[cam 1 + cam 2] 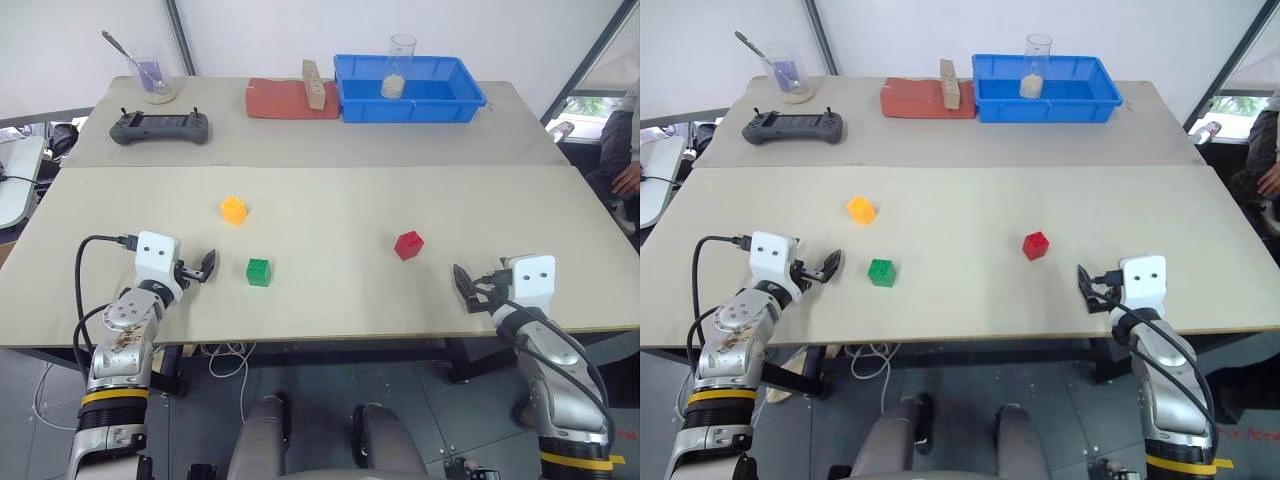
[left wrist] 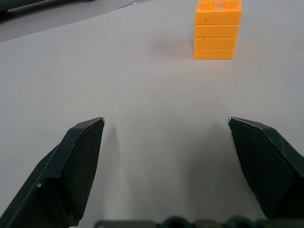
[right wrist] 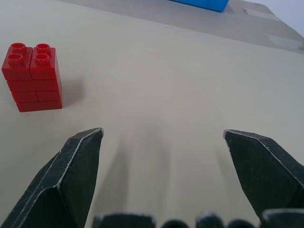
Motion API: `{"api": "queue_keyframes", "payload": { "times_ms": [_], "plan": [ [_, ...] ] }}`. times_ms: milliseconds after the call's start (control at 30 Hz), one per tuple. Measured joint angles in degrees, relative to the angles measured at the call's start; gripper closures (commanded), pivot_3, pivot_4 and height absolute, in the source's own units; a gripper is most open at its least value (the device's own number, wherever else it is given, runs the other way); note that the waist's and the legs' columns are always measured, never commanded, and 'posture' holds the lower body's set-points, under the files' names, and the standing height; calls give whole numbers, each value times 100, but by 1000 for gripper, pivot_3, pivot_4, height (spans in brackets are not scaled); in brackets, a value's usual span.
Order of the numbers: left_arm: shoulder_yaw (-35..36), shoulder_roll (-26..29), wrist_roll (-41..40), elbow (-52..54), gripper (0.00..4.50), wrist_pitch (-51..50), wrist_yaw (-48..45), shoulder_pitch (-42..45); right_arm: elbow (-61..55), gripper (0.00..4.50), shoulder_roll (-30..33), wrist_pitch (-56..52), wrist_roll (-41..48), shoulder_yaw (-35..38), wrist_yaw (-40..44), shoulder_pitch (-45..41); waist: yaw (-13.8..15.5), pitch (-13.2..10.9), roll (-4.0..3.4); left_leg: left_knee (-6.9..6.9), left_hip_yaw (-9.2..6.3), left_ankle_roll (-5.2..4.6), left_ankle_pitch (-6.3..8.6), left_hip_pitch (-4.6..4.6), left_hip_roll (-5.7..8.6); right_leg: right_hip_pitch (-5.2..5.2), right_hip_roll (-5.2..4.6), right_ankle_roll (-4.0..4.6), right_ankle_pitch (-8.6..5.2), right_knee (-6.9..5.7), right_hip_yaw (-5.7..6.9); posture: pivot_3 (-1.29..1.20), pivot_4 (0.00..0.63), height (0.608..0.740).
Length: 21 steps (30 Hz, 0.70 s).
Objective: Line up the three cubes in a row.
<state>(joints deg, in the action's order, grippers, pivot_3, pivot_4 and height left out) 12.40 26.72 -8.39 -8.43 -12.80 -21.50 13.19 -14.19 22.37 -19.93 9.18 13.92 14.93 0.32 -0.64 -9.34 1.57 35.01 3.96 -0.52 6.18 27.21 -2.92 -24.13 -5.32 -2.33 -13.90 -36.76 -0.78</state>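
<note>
Three studded cubes sit apart on the tan table (image 1: 330,215). The yellow-orange one (image 1: 234,209) is left of centre, the green one (image 1: 259,272) is nearer the front edge, and the red one (image 1: 408,244) is to the right. My left gripper (image 1: 203,270) is open just left of the green cube, with nothing between its fingers. In the left wrist view the orange cube (image 2: 218,29) lies ahead of the spread fingers (image 2: 80,156). My right gripper (image 1: 466,290) is open and empty, to the right of the red cube (image 3: 33,77) and nearer the front edge.
On the rear table stand a blue bin (image 1: 440,107) holding a glass beaker (image 1: 398,68), a red-brown mat (image 1: 285,100) with a tan wooden block (image 1: 313,83), a dark controller (image 1: 160,127) and a cup with a spoon (image 1: 152,78). A person's arm (image 1: 625,150) shows far right.
</note>
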Motion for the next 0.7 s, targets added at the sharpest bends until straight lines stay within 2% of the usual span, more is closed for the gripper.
{"api": "queue_keyframes", "payload": {
  "times_ms": [233,367,533,633,700],
  "plan": [
    [14,-16,-72,5,53,-11,56,-3,7,0,10,1,-1,0,17,-1,1,0,0,0,0,0,0,0,0,0,0,0,0,0,0,0,150,740],
    [20,71,-315,186,53,-85,-307,-25,7,0,146,2,19,1,199,-1,3,0,0,0,1,0,0,1,0,0,0,0,0,0,1,0,150,740],
    [-10,838,-1049,566,53,-494,-1718,276,-73,0,532,-31,347,3,827,0,9,-1,1,-2,1,0,0,2,-2,0,0,25,-14,1,4,0,150,740],
    [-265,1375,-1467,921,53,-775,-2782,925,-247,0,704,-140,573,-29,1237,-7,51,-1,1,0,2,1,0,1,1,6,-2,33,-19,8,4,0,150,740],
    [-595,1533,-1655,1095,53,-917,-3427,1367,-273,0,728,-190,632,-178,1384,-59,62,-1,1,2,3,0,0,1,3,7,-2,34,-20,11,2,0,150,740]
  ]
}}
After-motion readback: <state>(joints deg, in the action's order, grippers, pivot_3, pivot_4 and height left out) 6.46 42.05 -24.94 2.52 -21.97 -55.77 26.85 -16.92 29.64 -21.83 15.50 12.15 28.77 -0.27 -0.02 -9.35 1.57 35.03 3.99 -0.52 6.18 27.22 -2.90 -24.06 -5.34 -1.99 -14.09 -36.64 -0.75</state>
